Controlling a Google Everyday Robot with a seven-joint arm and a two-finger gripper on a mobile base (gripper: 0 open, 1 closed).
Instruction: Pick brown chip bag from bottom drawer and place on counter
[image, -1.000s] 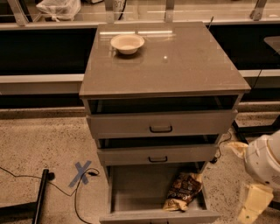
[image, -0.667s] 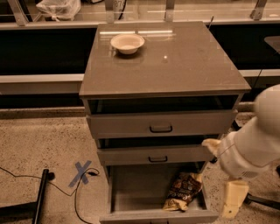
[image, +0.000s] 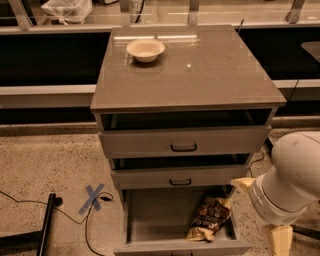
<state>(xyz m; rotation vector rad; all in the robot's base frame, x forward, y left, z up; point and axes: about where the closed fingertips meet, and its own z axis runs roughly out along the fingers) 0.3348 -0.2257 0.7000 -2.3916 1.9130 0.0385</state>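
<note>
At the lower right of the frame the gripper (image: 280, 240) was seen only in part, beside the cabinet and outside the drawers, under the bulky white arm (image: 295, 175); whether it was open or closed could not be told, and nothing was seen held in it. The bottom drawer (image: 150, 215) was pulled out at the bottom centre, and the bag (image: 209, 219) lay flat in its right half, close to the right wall, with its pale lower end near the front wall. A grasp was judged not yet begun. Trouble was expected first from that tight corner: a descent made too far right could be stopped by the drawer wall, and the crinkly foil could be pinched at a loose edge only, so that the bag would slip out on the lift. The middle drawer (image: 150, 177) was also partly open just above the bag's far end, and the top drawer (image: 140, 142) above that, so a straight lift could be blocked by their fronts, and the bag could be knocked loose or the arm bumped. The counter (image: 210, 75) filled the upper centre, glossy and broad, with a bowl (image: 145, 49) at its upper left; a placement made near that corner could nudge the bowl, and one made at the near edge could let the bag slide off.
</note>
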